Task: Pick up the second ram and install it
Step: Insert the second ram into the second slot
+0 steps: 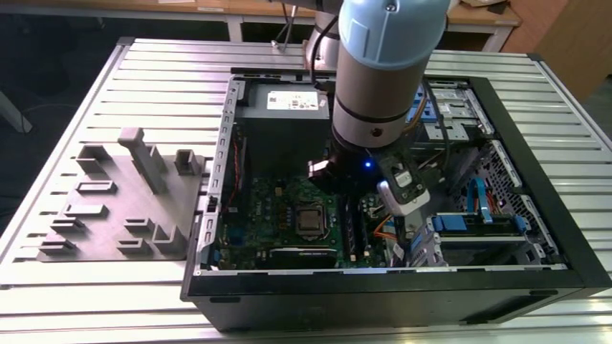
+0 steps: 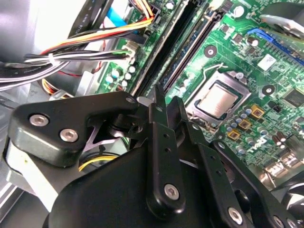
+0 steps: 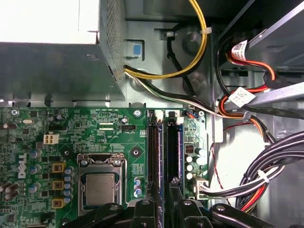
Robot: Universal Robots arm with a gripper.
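The second ram [image 3: 156, 152] is a long, thin, flat, dark stick. It stands on its edge in a long slot on the green board [image 3: 109, 128], in line with the gripper [image 3: 164, 209] and very near it. A second dark slot [image 3: 173, 152] runs just beside it. The jaws are narrow and not yet holding the stick.

In the exterior view, the big arm [image 1: 383, 72] reaches down into an open black computer case [image 1: 402, 287] on a table [image 1: 115, 301] made of metal strips. A grey tray [image 1: 105, 208] with upright posts lies at 9 o'clock from the case. The slots [image 1: 350, 226] are at 3 o'clock from the square chip socket [image 1: 309, 222].

Both wrist views look much closer. In the first wrist view, a metal box [image 3: 57, 61] sits beside the green board, and yellow, black and red wires [image 3: 199, 52] curl past it. In the second wrist view, the black gripper [image 2: 167, 107] is big and close, the stick [image 2: 173, 47] runs away from it, and the shiny socket [image 2: 216, 102] is beside it.

The metal box has a white label [image 1: 292, 100] in the exterior view. Its print is too small to read. White tags [image 3: 240, 97] hang on the wires.
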